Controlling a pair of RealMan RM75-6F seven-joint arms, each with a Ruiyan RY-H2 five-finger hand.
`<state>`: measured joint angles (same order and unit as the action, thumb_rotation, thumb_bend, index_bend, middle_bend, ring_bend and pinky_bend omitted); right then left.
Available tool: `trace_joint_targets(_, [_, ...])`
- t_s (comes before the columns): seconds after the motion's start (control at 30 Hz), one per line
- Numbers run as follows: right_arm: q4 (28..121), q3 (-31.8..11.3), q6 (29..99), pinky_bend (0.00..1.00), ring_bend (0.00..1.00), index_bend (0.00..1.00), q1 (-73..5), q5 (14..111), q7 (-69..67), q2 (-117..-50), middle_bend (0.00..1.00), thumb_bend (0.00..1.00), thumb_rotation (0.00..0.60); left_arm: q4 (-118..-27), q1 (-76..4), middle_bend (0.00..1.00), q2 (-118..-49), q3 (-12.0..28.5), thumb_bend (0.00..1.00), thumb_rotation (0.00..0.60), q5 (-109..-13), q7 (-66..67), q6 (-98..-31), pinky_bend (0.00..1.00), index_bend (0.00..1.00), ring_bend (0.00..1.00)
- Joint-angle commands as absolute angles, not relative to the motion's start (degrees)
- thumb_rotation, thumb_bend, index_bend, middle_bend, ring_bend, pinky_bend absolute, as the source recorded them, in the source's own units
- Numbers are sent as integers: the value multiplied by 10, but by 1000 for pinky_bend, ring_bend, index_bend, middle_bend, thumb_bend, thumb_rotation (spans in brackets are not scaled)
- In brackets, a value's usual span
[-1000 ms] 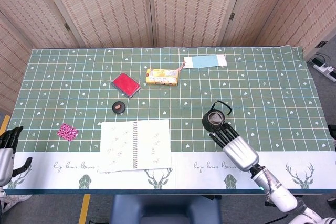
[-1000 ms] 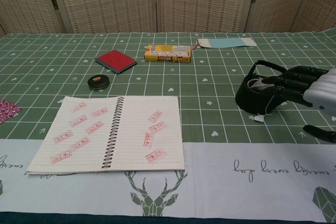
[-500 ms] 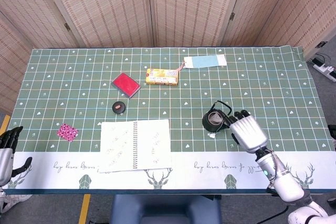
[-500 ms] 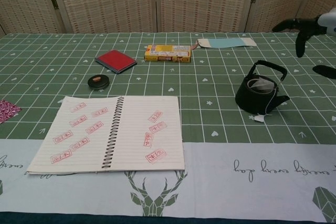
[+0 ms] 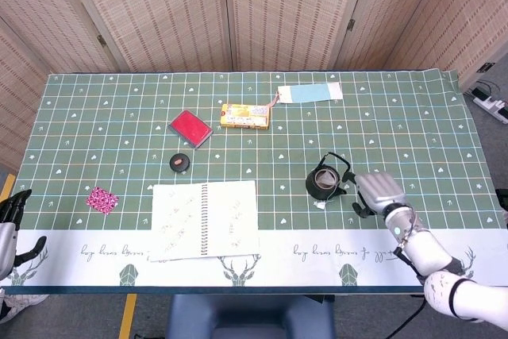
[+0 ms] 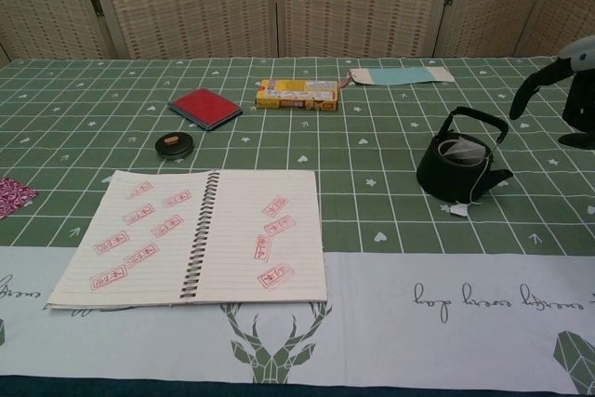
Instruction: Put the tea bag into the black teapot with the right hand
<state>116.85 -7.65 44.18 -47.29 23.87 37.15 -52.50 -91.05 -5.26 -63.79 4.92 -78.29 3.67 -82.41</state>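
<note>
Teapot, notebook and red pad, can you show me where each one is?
black teapot (image 6: 453,177), chest view, on its round body.
notebook (image 6: 149,234), chest view, on the left page with red stamps.
red pad (image 5: 190,126), head view, on its red top.

On the worktop (image 5: 397,117) we find the open spiral notebook (image 5: 205,218) at the front edge, the small round black tin (image 5: 180,162) just behind it, the flat red pad (image 5: 190,127) further back, and the yellow carton (image 5: 244,115) right of that. The black teapot (image 5: 325,181) stands right of the notebook, the white tea bag (image 6: 458,148) inside it, our right hand (image 5: 375,193) just beside it to the right.
</note>
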Motion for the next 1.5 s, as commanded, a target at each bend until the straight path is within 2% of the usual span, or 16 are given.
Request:
trace_joint_targets(0.03, [1157,-58,407,646,658,224,-556,147,372,-519,839,474,600,-910,-53,56,-637,50,284,600,-783,33,-824,131,0,89])
trace_joint_targets(0.43, [1122,3,420,658,674,221,-641,56,378,-559,858,475,600,-906,-53,56,-635,50,285,600,-785,23,-824,132,0,85])
trace_joint_targets(0.63, [1117,26,417,670,696,133,-664,30,378,-560,870,405,600,-905,-53,56,-635,50,284,600,-784,24,-823,132,0,82])
trace_joint_targets(1.13, [1048,59,361,670,689,121,-695,25,337,-604,872,402,600,-903,-53,56,-634,51,284,600,-780,20,-822,132,0,80])
trace_joint_targets(1.5, [1022,91,369,670,689,120,-727,13,332,-643,872,402,600,-902,-52,56,-631,51,285,600,-782,10,-822,131,0,72])
